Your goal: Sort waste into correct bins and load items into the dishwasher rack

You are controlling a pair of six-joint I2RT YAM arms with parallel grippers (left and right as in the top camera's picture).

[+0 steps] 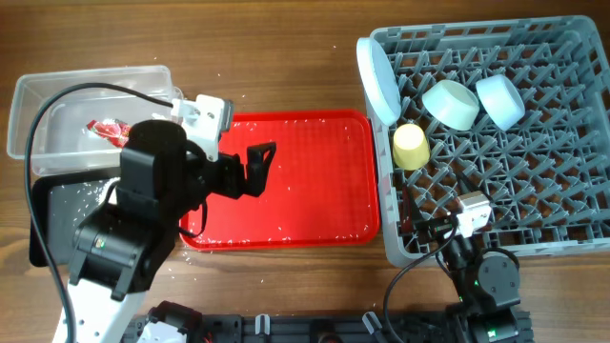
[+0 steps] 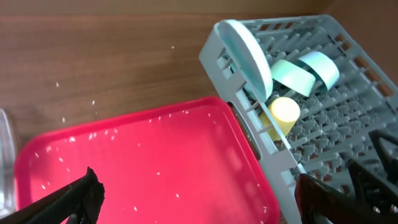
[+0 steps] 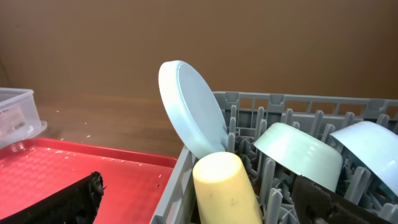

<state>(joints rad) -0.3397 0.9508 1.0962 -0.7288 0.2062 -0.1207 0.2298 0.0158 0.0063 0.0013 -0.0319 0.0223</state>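
Overhead, the light is soft and even from above, with no harsh shadows, just a dark smudge under the left arm (image 1: 143,210) where it crosses the red tray (image 1: 315,181), whose colour runs hot and saturated. A pale sheen shows along the rim of the clear tub (image 1: 91,76). The left wrist view is soft all over: the dishwasher rack (image 2: 323,124) is smeary, the black fingers (image 2: 74,198) in the bottom corners mere blurs. The right wrist view is dimmer and warm brown. The pale blue plate (image 3: 189,106) reads fairly crisp, while the yellow cup (image 3: 227,186), close to the lens, goes soft.
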